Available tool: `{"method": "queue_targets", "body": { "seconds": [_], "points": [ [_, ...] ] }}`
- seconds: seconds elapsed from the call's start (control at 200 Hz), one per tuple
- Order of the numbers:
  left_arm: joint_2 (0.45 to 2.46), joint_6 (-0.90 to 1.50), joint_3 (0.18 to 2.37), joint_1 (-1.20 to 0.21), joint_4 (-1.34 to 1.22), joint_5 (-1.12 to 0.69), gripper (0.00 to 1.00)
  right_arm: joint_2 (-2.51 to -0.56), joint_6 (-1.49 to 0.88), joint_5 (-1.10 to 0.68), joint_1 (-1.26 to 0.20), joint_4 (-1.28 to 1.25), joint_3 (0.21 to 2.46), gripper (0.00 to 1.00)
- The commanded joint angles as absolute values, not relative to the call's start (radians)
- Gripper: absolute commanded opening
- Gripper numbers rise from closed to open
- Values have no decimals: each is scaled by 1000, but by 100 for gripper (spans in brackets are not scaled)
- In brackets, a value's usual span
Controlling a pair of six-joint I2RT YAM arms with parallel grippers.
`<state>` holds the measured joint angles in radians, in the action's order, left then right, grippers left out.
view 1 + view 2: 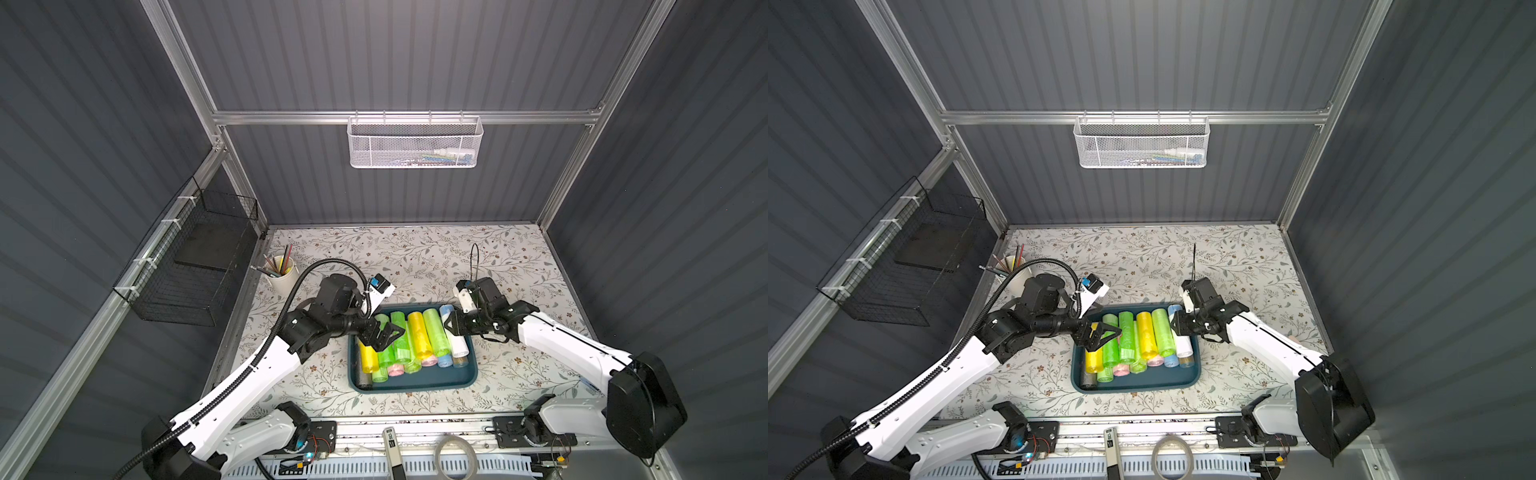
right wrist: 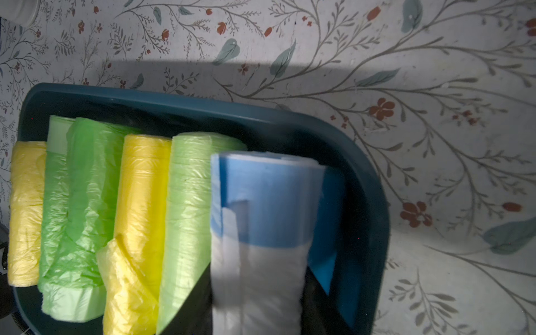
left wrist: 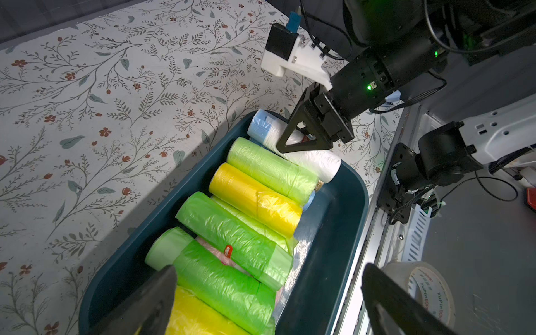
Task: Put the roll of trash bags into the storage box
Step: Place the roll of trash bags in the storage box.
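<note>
On your floral-covered table (image 1: 415,257), the dark teal storage box (image 1: 411,384) sits between both arms, packed with green, yellow, pink and blue rolls lying side by side. The roll of trash bags (image 3: 316,162), white with a pale blue end, is over the box's right end, just beside a pale green roll (image 3: 269,168); you cannot tell whether it rests on what lies beneath. Your right gripper (image 1: 452,326) is clamped across it. Your left gripper (image 1: 388,338) hangs over the box's left end, jaws spread wide above the green rolls.
</note>
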<state>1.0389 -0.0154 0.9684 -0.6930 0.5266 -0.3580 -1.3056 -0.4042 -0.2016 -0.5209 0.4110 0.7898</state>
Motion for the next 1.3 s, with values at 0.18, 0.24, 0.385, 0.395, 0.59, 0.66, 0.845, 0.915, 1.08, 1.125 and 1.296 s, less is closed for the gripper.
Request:
{"method": "queue_targets", "body": {
  "seconds": [0.18, 0.24, 0.385, 0.395, 0.59, 0.66, 0.845, 0.915, 1.08, 1.125, 1.296],
  "points": [
    [1042, -31, 969, -693, 534, -379, 100, -1332, -413, -199, -537, 357, 782, 41],
    [1042, -31, 969, -692, 535, -379, 100, -1339, -413, -194, -538, 356, 785, 41],
    [1046, -31, 970, -693, 534, -381, 100, -1357, -410, -190, -540, 350, 788, 41],
    [1046, -31, 970, -692, 534, -380, 100, -1359, -411, -190, -540, 350, 788, 41],
    [1058, -31, 972, -692, 538, -386, 100, -1370, -414, -192, -541, 345, 791, 41],
    [1059, -31, 975, -692, 540, -387, 100, -1371, -413, -189, -542, 345, 792, 41],
    [1059, -32, 971, -692, 540, -387, 100, -1382, -413, -194, -543, 342, 793, 42],
    [1058, -32, 971, -694, 539, -387, 100, -1385, -411, -193, -543, 344, 797, 42],
    [1056, -32, 971, -692, 539, -388, 100, -1390, -412, -195, -544, 344, 799, 42],
    [1056, -31, 972, -692, 539, -387, 100, -1392, -412, -192, -544, 344, 798, 42],
    [1053, -32, 971, -692, 539, -387, 100, -1391, -412, -191, -545, 342, 793, 43]
  ]
}}
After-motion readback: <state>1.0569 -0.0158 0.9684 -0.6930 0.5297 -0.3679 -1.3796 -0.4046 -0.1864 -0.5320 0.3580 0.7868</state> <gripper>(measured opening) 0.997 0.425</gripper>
